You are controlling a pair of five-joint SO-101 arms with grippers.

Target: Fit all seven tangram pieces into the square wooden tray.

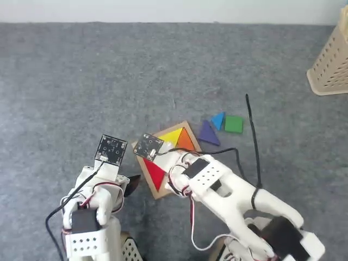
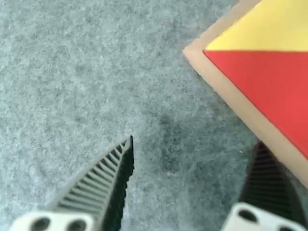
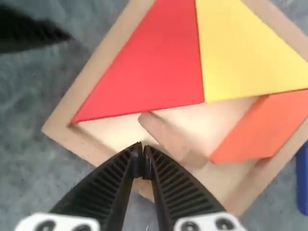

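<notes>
The square wooden tray [image 1: 142,163] lies in front of both arms and holds a red triangle [image 1: 154,173], a yellow triangle [image 1: 173,136] and an orange piece [image 1: 186,141]. A purple triangle [image 1: 208,132], a blue triangle [image 1: 218,120] and a green square [image 1: 234,124] lie on the carpet to its right. My right gripper [image 3: 143,155] is shut with nothing in it, just over the tray's near rim [image 3: 91,147]. A tan parallelogram shape [image 3: 166,138] lies on the bare tray floor. My left gripper [image 2: 192,168] is open over carpet beside the tray's corner [image 2: 192,50].
A beige perforated basket [image 1: 331,60] stands at the far right edge. A black cable [image 1: 253,136] sticks up from my right arm, right of the loose pieces. Grey carpet stretches open behind and left of the tray.
</notes>
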